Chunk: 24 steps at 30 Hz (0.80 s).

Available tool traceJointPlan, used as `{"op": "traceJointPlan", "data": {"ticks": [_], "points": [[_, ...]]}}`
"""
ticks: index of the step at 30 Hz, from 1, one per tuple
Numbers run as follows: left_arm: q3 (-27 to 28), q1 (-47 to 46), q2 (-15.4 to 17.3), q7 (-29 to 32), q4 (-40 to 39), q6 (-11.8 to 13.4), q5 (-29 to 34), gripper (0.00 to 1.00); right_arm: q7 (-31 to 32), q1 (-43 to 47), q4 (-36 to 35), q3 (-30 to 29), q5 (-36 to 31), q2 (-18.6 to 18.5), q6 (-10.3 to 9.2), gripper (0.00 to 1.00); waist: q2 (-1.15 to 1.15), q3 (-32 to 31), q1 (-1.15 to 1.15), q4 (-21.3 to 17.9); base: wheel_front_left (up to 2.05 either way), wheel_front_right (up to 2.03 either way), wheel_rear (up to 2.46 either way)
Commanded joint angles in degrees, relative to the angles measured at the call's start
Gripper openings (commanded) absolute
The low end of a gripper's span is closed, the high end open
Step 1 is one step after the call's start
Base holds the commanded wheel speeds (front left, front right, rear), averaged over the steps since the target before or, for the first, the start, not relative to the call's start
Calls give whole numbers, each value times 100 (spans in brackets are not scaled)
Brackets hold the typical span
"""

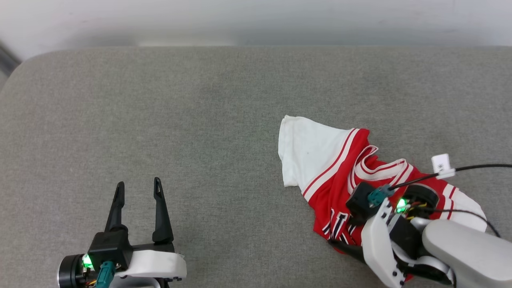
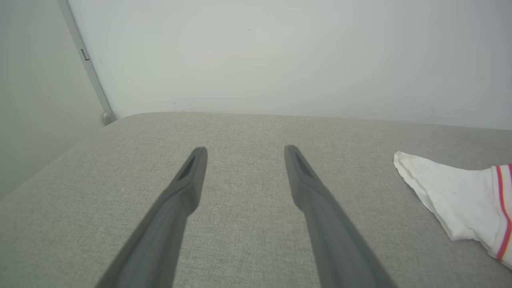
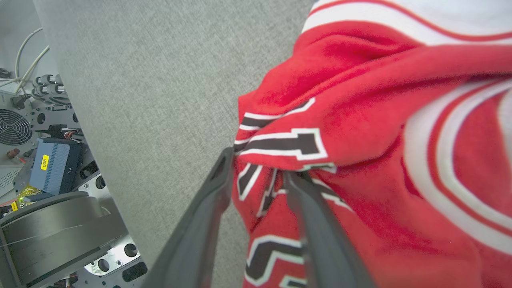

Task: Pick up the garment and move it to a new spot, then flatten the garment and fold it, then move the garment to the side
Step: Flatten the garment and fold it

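While grey fabric surface abuts white wall, left tool gapes; right tool straddles garment, grip unclear.

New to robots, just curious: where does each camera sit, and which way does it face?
Head view: on the head, looking down at the grey fabric surface; shows left gripper, right forearm.
Left wrist view: along that open gripper's fingers, towards the white wall.
Right wrist view: along the fingers of the right gripper, into the crumpled red-and-white jersey shirt.
All share the shirt.
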Motion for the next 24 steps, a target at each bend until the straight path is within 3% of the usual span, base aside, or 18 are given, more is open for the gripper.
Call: {"op": "traceJointPlan", "data": {"ticks": [1, 2, 6, 9, 13, 16, 17, 18, 19, 22, 24], "points": [[56, 22, 5, -15, 27, -44, 56, 100, -244, -69, -44, -124, -89, -58, -4, 100, 0, -115, 0, -61, 0, 0, 0], [138, -31, 85, -15, 79, -125, 134, 100, -725, -10, -234, -444, -257, -252, -4, 100, 0, -254, 0, -142, 0, 0, 0], [288, -203, 249, -15, 170, -269, 141, 100, -1391, 307, -531, -1195, -504, -446, -4, 100, 0, -374, 0, -300, 0, 0, 0], [384, -373, 432, -14, 246, -411, 122, 100, -2028, 672, -542, -2117, -882, -354, -4, 100, 0, -405, 0, -434, 0, 0, 0], [374, -796, 725, 65, 448, -619, 151, 100, -2902, 1395, -292, -3675, -1763, 176, -5, 100, 0, -367, 0, -595, 0, 0, 0], [306, -1200, 918, 326, 608, -800, 182, 100, -3410, 2063, -229, -4872, -2592, 833, -4, 100, 0, -312, 0, -691, 0, 0, 0], [306, -1200, 918, 326, 608, -800, 182, 100, -3410, 2063, -229, -4872, -2592, 833, -4, 100, 0, -312, 0, -691, 0, 0, 0], [241, -1502, 1047, 523, 705, -943, 169, 100, -3588, 2482, -371, -5553, -3143, 1311, -3, 100, 0, -264, 0, -754, 0, 0, 0], [196, -1658, 1116, 644, 758, -1037, 167, 100, -3645, 2679, -464, -5867, -3369, 1544, -4, 100, 0, -241, 0, -780, 0, 0, 0], [58, -2131, 1289, 1107, 918, -1323, 94, 100, -3731, 3230, -801, -6522, -3880, 2168, -4, 100, 0, -161, 0, -873, 0, 0, 0], [-16, -2291, 1345, 1296, 953, -1408, 72, 100, -3744, 3370, -897, -6681, -4003, 2327, -4, 100, 0, -131, 0, -903, 0, 0, 0]]}}
